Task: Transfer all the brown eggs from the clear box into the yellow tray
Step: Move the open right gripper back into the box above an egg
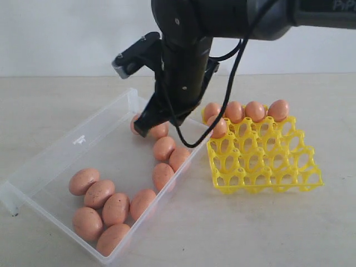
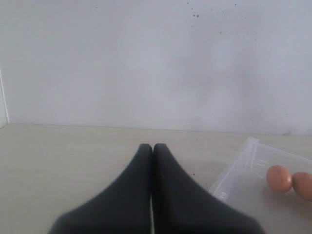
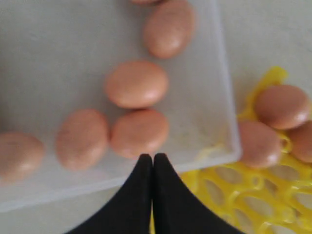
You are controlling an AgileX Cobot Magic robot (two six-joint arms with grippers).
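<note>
Several brown eggs [image 1: 115, 208] lie in the clear box [image 1: 78, 139] on the left, some in a near cluster, some along its right wall. More brown eggs [image 1: 255, 110] sit in the far cups of the yellow tray [image 1: 267, 167]. My right gripper [image 1: 141, 130] hangs over the box's far end, partly hiding two eggs. In the right wrist view my right gripper [image 3: 152, 158] is shut and empty, its tips just short of an egg [image 3: 139, 132], with the tray [image 3: 234, 195] beside it. My left gripper [image 2: 152, 147] is shut and empty over bare table, the box [image 2: 243, 165] off to one side.
A pale tabletop [image 1: 311, 222] surrounds the box and tray, with a white wall [image 1: 67, 33] behind. The right arm's dark body [image 1: 186, 61] and its black cable [image 1: 222, 105] hang over the gap between box and tray. My left arm does not show in the exterior view.
</note>
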